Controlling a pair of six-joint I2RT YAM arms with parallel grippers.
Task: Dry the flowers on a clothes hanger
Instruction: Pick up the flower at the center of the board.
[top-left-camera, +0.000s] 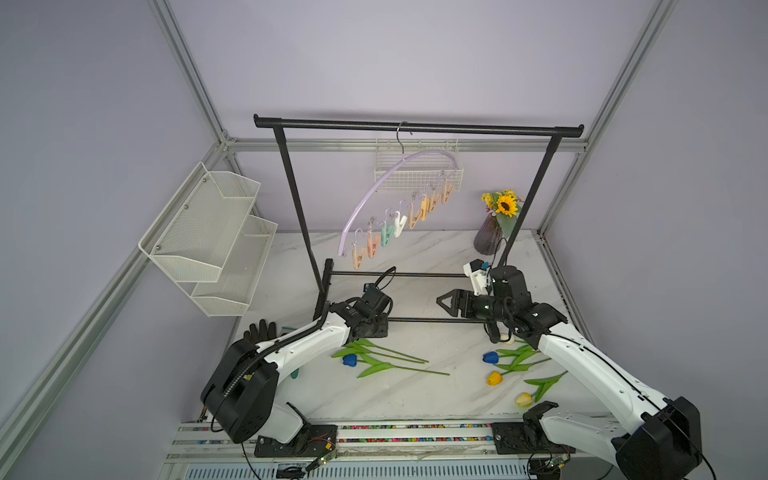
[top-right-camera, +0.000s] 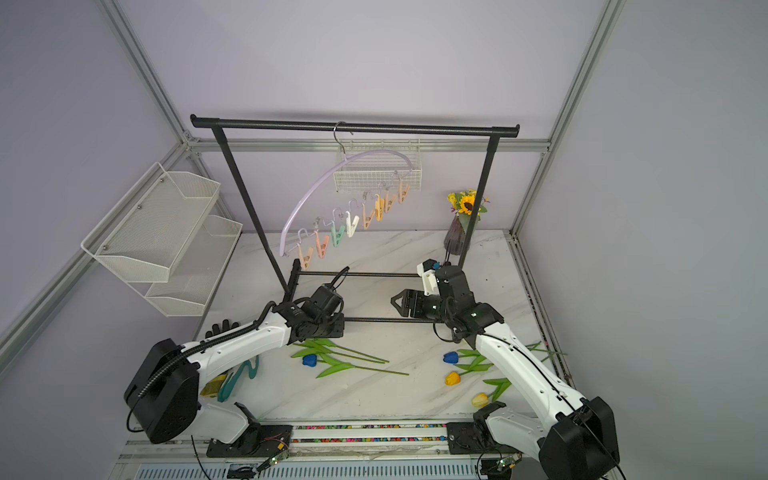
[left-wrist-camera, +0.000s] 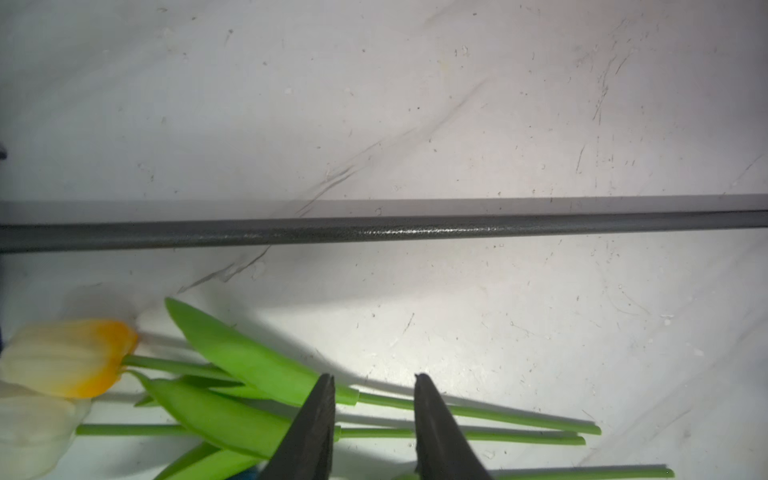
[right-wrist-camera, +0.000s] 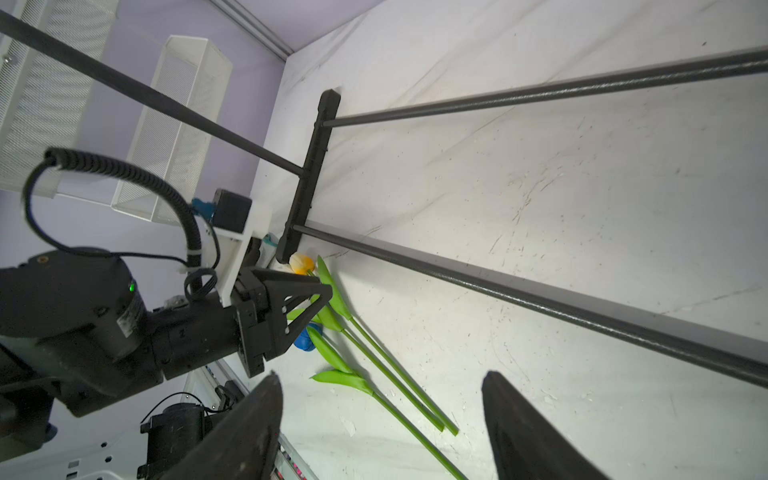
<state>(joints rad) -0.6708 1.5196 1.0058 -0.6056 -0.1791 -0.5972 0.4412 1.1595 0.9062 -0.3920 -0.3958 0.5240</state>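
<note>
The left gripper (left-wrist-camera: 374, 378), jaws parted above two flower stems (left-wrist-camera: 498, 416) that run from finger to finger, would pinch neither by closing now; the right gripper (right-wrist-camera: 380, 376) hangs open, empty.

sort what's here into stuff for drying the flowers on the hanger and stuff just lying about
For the job: tulips, lilac clothes hanger, black garment rack holding it.
Lying about: sunflower vase, white mesh baskets, black glove, teal wavy piece.

Left gripper (left-wrist-camera: 375, 379) pointing down, jaws narrowly apart; right gripper (top-left-camera: 441, 302) — mid-frame in both top views — level, jaws wide.
</note>
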